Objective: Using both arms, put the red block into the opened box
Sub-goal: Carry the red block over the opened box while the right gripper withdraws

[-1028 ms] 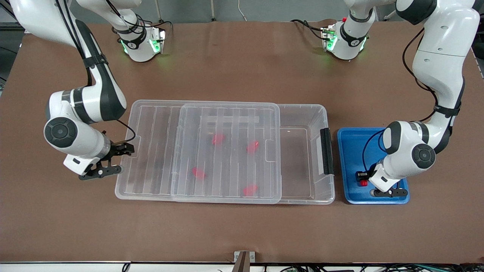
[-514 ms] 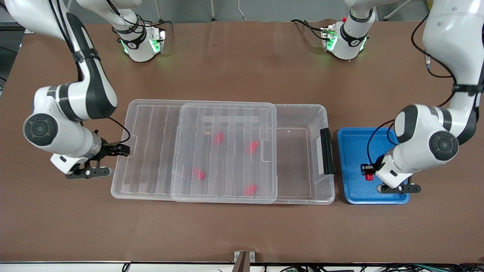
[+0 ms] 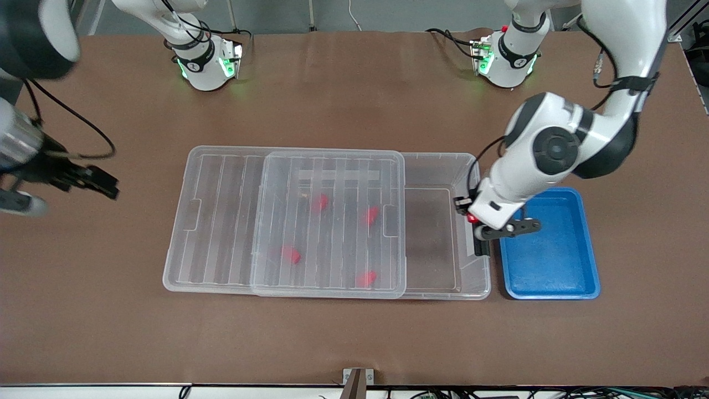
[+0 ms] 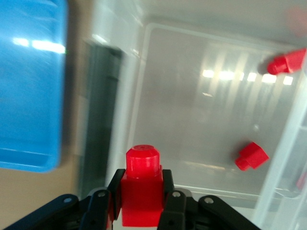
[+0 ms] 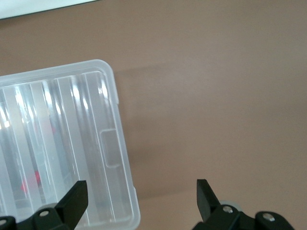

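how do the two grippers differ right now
The left gripper is shut on a red block; the right gripper is open and empty. The left hangs over the box edge by the black clip; the right is up over bare table beside the slid lid. Both are black two-finger grippers.

Front camera sits high, facing my two arm bases across the table (image 3: 343,343). Left wrist camera looks down close over the box (image 3: 443,288) end and blue tray (image 3: 554,277). Right wrist camera looks down on the lid (image 5: 72,143) corner and bare table. All three share the box.
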`<state>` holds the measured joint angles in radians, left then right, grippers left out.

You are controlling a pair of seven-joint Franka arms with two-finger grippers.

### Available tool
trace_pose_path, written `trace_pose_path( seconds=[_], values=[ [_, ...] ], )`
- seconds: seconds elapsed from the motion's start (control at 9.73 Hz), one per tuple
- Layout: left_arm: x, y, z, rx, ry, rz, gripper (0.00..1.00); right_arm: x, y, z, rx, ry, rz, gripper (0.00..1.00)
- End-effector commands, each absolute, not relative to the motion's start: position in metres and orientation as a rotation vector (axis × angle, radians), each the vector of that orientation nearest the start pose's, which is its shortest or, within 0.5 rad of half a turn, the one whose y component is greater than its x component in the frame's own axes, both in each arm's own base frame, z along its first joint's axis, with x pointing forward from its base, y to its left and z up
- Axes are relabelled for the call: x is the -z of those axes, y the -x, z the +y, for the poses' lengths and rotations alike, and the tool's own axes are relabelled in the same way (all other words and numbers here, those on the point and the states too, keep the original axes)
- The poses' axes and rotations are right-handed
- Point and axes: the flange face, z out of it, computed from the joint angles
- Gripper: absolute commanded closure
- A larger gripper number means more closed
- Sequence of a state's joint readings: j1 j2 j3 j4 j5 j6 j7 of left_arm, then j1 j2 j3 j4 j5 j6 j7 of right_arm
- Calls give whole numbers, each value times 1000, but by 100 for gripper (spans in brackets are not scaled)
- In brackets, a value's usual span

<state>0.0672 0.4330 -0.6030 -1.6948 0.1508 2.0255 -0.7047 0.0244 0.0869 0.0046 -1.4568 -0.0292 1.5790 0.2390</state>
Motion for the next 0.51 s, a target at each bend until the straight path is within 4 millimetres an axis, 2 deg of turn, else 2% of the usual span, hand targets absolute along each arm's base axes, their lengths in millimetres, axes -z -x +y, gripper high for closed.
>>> trace_pose_path(
  seconds=[0.0, 0.1, 0.31, 0.41],
  values=[
    [-318, -563, -312, -104, 3228, -211, 97, -650, -550, -19, -11, 3135, 278, 0],
    [-299, -556, -313, -74, 3216, -159, 97, -657, -539, -35, -36, 3136, 249, 0],
    [-264, -553, -314, -57, 3168, -151, 97, -656, -535, -58, -53, 3133, 234, 0],
    [-246, -553, -316, -26, 3143, -139, 97, -655, -535, -63, -53, 3130, 224, 0]
  ],
)
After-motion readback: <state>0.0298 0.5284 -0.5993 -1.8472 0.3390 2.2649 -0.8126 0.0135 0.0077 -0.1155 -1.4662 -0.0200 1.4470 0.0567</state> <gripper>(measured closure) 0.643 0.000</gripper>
